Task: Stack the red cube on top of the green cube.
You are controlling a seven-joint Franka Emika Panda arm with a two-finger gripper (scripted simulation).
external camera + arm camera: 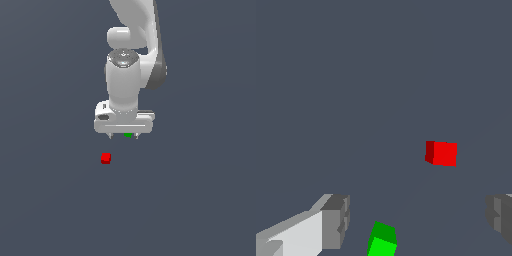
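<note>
Wrist view showed gripper (416, 220) w/ jaws apart, empty, hovering nr green cube (382, 241); red cube (443, 153) sat apart on floor. Best: shift over red, centre, descend, then close.

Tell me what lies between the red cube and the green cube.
Nothing: in the wrist view only bare grey floor separates the red cube from the green cube. The open tool holds neither.

The arm hangs vertical, its claw (124, 135) pointing down, fingers spread wide.
</note>
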